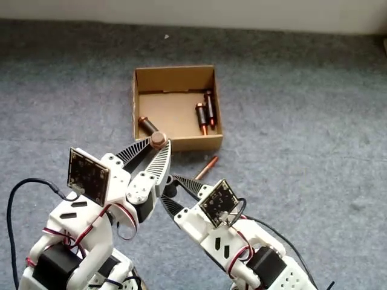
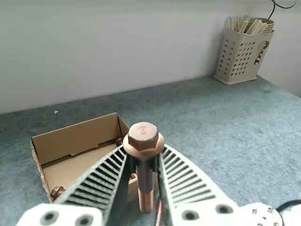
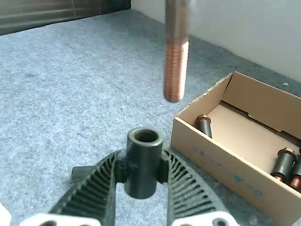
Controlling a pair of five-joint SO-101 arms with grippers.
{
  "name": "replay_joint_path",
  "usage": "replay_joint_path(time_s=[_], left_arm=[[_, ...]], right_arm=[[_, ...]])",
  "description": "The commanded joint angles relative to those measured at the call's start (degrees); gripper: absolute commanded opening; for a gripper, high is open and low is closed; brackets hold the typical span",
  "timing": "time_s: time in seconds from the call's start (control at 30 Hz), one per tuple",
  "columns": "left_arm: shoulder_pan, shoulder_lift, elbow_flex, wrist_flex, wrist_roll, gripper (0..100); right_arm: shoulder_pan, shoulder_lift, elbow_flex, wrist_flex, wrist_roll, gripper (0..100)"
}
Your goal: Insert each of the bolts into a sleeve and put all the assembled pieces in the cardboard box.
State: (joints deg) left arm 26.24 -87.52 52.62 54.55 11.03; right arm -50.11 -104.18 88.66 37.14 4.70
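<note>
Grey carpet (image 1: 302, 121) runs wide on every side of a cardboard box (image 1: 174, 70). The left gripper (image 2: 142, 151) clamps a bolt (image 2: 142, 136) upright, threaded end hanging just above the sleeve (image 3: 141, 181) pinched in the right gripper (image 3: 141, 162), near the box's front wall. Assembled pieces (image 1: 201, 118) lie inside. A loose bolt (image 1: 207, 167) lies just outside that wall.

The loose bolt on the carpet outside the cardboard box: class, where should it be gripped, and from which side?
Grip the loose bolt mid-shank, coming down from above. It lies flat on the carpet, slanted beside the cardboard box, so a grasp should probably close across its thin length.
</note>
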Motion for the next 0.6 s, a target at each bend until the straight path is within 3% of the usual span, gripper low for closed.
replay_joint_path(time_s=[0.0, 0.23, 0.57], left_arm=[[0.9, -0.4, -1.7, 2.4, 0.2, 1], [5.1, -0.4, -1.9, 4.7, 0.1, 1], [4.9, -0.4, -0.7, 5.6, 0.0, 1]], right_arm=[[2.1, -0.6, -0.5, -3.9, 0.5, 0.5], [2.0, -0.6, -0.5, -4.1, 0.5, 0.5], [2.2, -0.6, -0.8, -4.1, 0.5, 0.5]])
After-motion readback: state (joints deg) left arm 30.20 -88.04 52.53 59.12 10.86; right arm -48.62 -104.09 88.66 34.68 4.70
